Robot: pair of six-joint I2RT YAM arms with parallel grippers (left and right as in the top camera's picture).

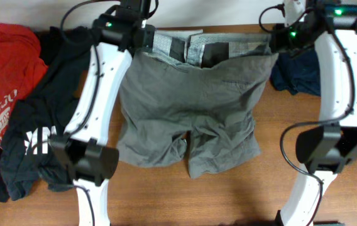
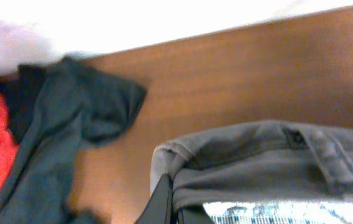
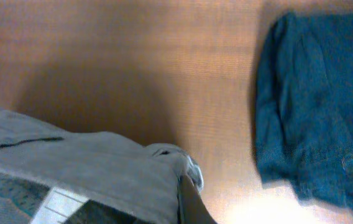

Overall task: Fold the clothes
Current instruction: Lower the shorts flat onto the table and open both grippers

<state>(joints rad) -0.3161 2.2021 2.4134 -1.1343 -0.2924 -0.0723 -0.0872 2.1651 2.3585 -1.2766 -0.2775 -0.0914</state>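
At the far side of the bench (image 1: 229, 201), the left claw (image 1: 142, 39) is clamped on one waistband corner of the shorts (image 1: 191, 107), and the right claw (image 1: 278, 43) on the other corner. Both legs lie spread toward the near edge. A black tee (image 1: 43, 107) and a red tee (image 1: 9, 69) lie to the left, and a navy garment (image 1: 295, 75) to the right.

shorts (image 1: 188, 107) centred on table (image 1: 229, 198), printed tee (image 1: 40, 125) left, second tee (image 1: 12, 63) farther left, garment (image 1: 295, 75) right
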